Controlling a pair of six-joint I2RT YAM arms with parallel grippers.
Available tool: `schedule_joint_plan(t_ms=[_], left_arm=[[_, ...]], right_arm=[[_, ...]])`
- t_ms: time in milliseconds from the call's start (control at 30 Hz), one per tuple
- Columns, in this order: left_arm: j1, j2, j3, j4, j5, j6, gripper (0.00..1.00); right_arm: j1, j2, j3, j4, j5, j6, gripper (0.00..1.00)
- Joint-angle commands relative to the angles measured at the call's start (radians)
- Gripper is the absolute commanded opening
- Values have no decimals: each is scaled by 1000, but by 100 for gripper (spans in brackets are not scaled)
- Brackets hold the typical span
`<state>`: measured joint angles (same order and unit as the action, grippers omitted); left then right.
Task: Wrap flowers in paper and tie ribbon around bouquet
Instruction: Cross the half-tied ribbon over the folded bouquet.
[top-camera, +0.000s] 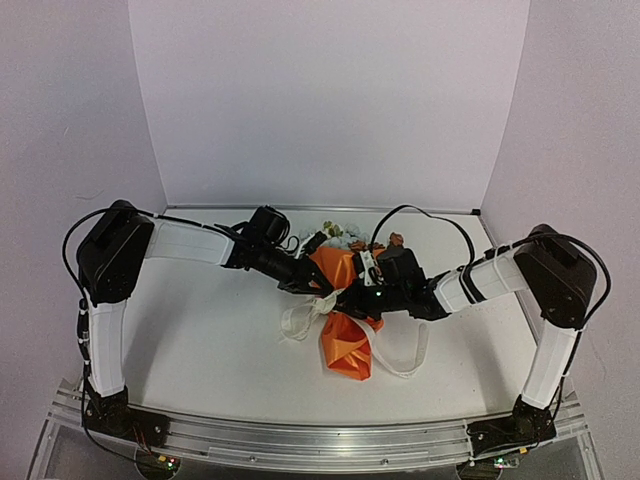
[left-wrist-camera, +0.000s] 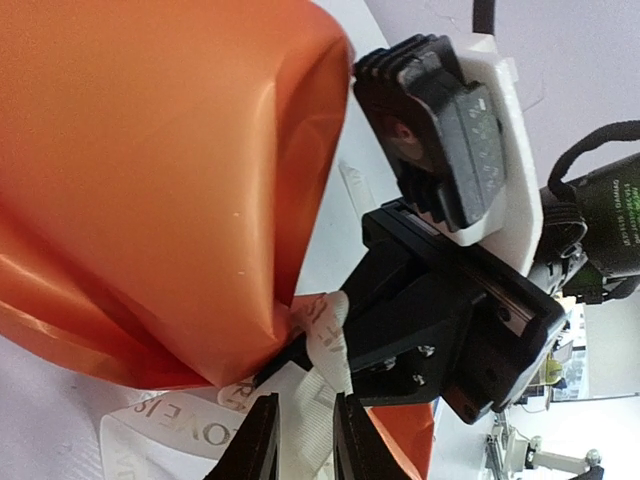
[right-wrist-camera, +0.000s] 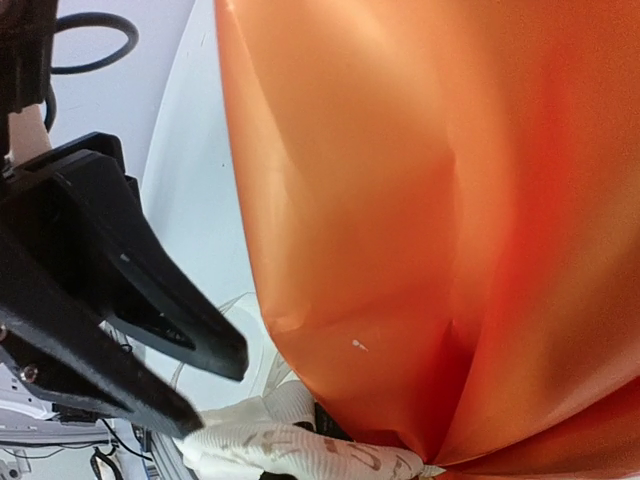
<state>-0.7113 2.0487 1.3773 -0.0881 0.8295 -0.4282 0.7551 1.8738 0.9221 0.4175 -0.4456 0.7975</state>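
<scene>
The bouquet lies mid-table, its orange paper (top-camera: 346, 345) cone narrow end toward me, and the flowers (top-camera: 340, 234) poke out at the far end. The cream lettered ribbon (top-camera: 300, 320) loops around the cone's waist and trails onto the table. My left gripper (top-camera: 312, 285) reaches in from the left. Its fingertips (left-wrist-camera: 262, 440) stand slightly apart, and a ribbon (left-wrist-camera: 315, 415) strand lies just beyond them. My right gripper (top-camera: 347, 298) comes in from the right and is shut on the ribbon (right-wrist-camera: 300, 450) tight against the paper (right-wrist-camera: 420, 200). The stems are hidden.
White backdrop walls (top-camera: 330, 100) close off the back and both sides of the table (top-camera: 220, 340). An aluminium rail (top-camera: 320, 440) runs along the near edge. A loose ribbon loop (top-camera: 405, 362) lies to the right of the cone's tip.
</scene>
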Motion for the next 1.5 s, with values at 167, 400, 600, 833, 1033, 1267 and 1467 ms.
schedule_joint_plan(t_ms=[167, 400, 600, 833, 1033, 1267, 1467], left_arm=[[1, 6, 13, 42, 57, 1, 20], [17, -37, -26, 81, -28, -14, 23], [31, -58, -29, 72, -72, -12, 28], [39, -32, 6, 2, -137, -4, 25], [32, 10, 69, -93, -137, 41, 19], [-8, 55, 163, -220, -138, 115, 17], [-26, 63, 195, -273, -179, 139, 17]], right_arm=[[-3, -38, 47, -105, 34, -66, 0], [-3, -42, 49, -126, 34, -81, 0], [-3, -38, 47, -131, 36, -84, 0], [-3, -32, 52, -131, 35, -86, 0], [-3, -27, 59, -131, 33, -86, 0], [-3, -24, 68, -133, 34, -87, 0], [-3, -22, 82, -146, 31, -94, 0]])
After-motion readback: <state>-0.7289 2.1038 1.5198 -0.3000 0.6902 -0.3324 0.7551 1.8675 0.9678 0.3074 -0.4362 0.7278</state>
